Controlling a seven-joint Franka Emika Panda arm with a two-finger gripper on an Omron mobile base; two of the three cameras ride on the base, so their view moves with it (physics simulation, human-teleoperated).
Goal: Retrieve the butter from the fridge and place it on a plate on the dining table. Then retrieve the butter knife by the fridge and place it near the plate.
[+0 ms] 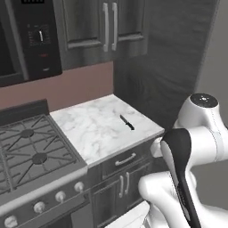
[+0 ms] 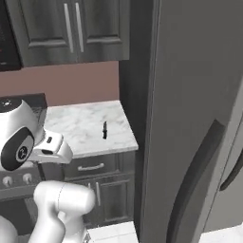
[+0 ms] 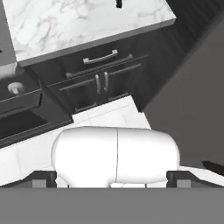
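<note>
1. The tall grey stainless-steel fridge (image 2: 190,118) stands at the right of the scene, with its doors closed and its long dark curved handle (image 2: 197,175) running down the near side.
2. The dark wood upper cabinets (image 1: 107,26) hang on the far wall above a band of reddish-brown wall, and they carry two upright metal handles side by side.
3. The black gas stove (image 1: 31,156) with its grey grates and round knobs stands at the left, touching the left edge of the counter.
4. The black microwave oven (image 1: 31,40) with a control panel hangs above the stove, at the far left.
5. The small white-and-grey marble kitchen counter (image 1: 95,129) lies between the stove and the fridge, over dark lower drawers and doors (image 3: 98,72) with metal handles.
6. The gripper (image 3: 112,179) is low in front of these lower doors, in the hand view; its two dark finger tips stand far apart at the bottom edge, so the claw is released and it grasps nothing.
7. The small slim all-dark butter knife (image 1: 127,123) lies flat on the marble counter, in its right part, near the edge beside the fridge. Nothing touches it, and it is well apart from the gripper.
</note>
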